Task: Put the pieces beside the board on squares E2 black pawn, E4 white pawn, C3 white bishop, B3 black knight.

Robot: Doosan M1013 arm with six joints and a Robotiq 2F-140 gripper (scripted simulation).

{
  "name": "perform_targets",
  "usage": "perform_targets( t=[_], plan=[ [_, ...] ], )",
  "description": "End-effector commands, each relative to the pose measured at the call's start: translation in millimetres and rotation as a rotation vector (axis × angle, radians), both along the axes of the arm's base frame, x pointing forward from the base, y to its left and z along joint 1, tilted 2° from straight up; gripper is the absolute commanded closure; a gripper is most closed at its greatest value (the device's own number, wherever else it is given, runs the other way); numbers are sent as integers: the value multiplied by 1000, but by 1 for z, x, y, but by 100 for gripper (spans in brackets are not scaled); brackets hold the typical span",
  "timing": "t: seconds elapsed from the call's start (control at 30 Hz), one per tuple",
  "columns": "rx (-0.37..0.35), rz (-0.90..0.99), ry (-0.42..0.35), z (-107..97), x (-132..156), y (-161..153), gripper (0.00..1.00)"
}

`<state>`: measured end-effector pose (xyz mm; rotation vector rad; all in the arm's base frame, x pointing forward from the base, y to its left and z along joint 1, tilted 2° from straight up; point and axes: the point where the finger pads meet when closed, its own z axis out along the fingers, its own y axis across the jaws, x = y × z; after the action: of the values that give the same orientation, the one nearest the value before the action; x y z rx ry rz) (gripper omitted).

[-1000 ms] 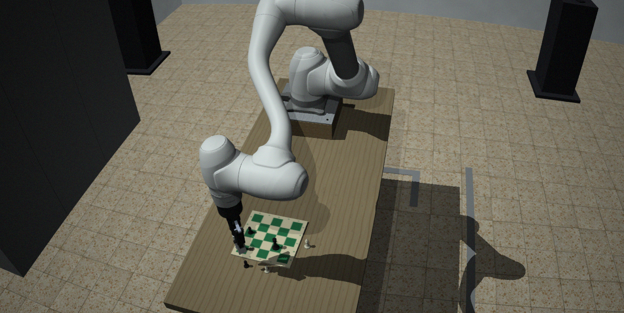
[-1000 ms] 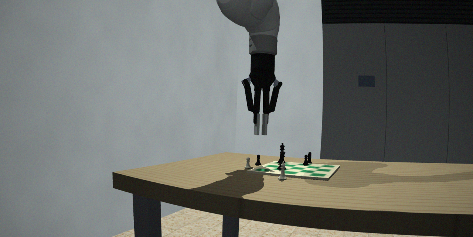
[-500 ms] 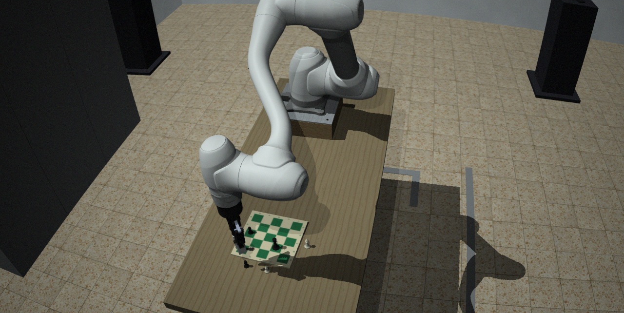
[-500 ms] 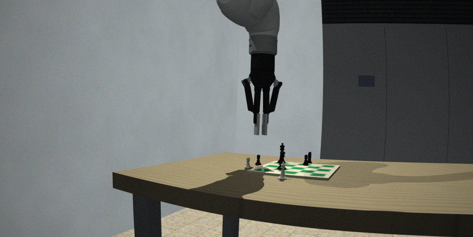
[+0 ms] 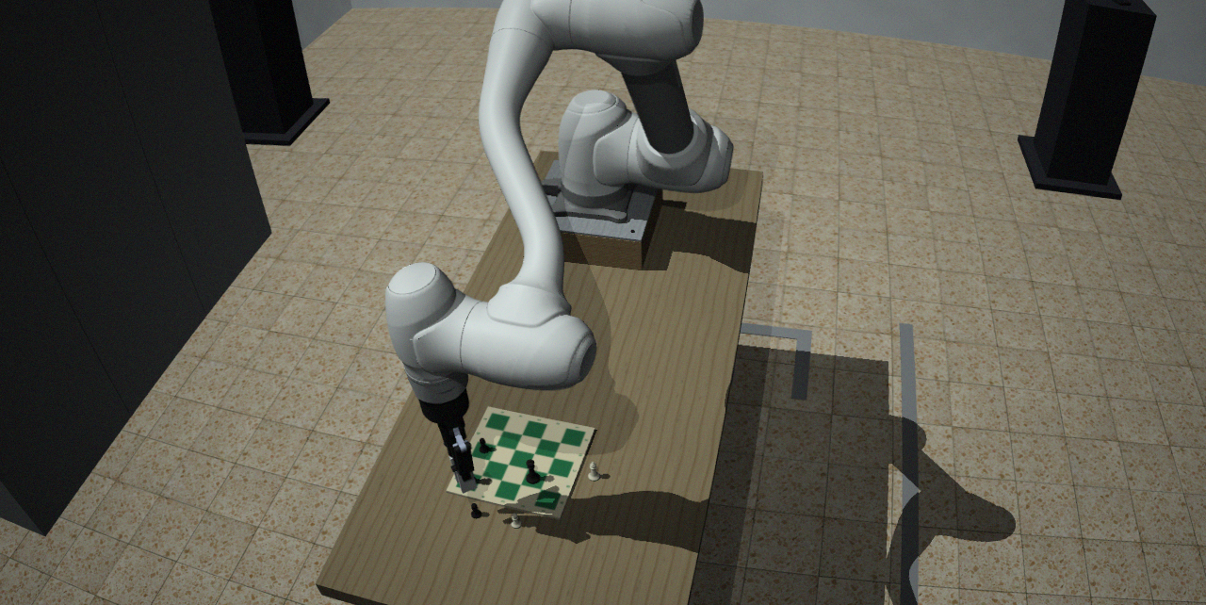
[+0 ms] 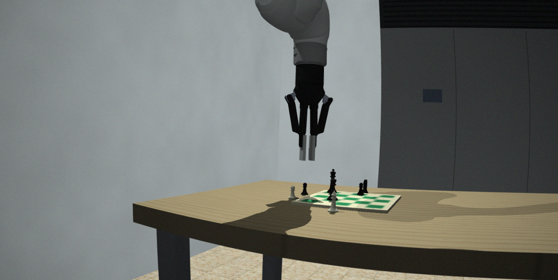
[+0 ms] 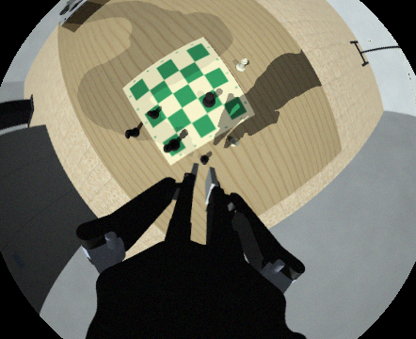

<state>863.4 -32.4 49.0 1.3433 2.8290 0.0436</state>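
The gripper (image 6: 307, 157) hung high above the desk (image 6: 218, 216), nearly closed, with nothing between its fingers. Beside the board (image 5: 506, 493), near the desk's end far from the arm's base, stood the black pawn (image 5: 475, 511), white pawn (image 5: 514, 522) and, probably, the white bishop (image 5: 594, 471).

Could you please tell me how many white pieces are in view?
2: a pawn on the table by the board's near edge, and a bishop beside its right edge in the top view. None looks hidden.
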Motion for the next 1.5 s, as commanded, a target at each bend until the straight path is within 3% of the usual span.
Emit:
perform_targets(
  t=[0.0, 0.9, 1.47],
  plan=[
    [-3, 3, -3, -5, 1, 3, 80],
    [-3, 3, -3, -41, 2, 4, 80],
    [-3, 3, -3, -51, 2, 5, 80]
  ],
)
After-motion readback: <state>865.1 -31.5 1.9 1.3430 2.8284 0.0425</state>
